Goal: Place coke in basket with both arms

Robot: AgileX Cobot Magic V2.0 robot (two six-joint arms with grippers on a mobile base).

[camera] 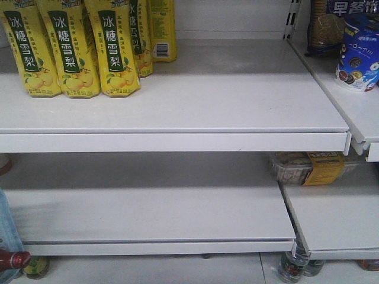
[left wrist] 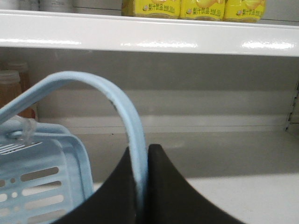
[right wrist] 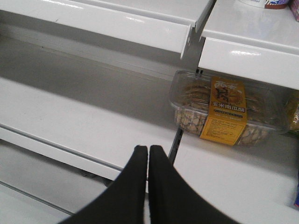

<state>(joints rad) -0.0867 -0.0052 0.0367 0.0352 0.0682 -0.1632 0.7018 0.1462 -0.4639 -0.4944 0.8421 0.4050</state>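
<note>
While the white metal shop shelves [camera: 177, 112] fill every view, the light blue rectangular slotted plastic basket [left wrist: 37, 186] hangs low and to the left of the left arm's black pincer gripper [left wrist: 141, 177]. Its thin light blue hoop handle [left wrist: 93, 84] arcs up and over, then drops straight between the fingers, which are clamped on it. Right arm's black pincer gripper [right wrist: 148, 158]: fingertips pressed together, nothing between them, w/ a clear plastic snack tray with a yellow label [right wrist: 224, 109] up ahead and to its right. No coke that I can be sure of in any view; only a dark red cap [camera: 15, 259] peeks in at the front cam's bottom left corner. Looks like the fetch step: basket's held, bottle not yet. Next, I'd say, right pincer must open, find the coke, grip it, then drop it in while the left keeps the basket steady.
</note>
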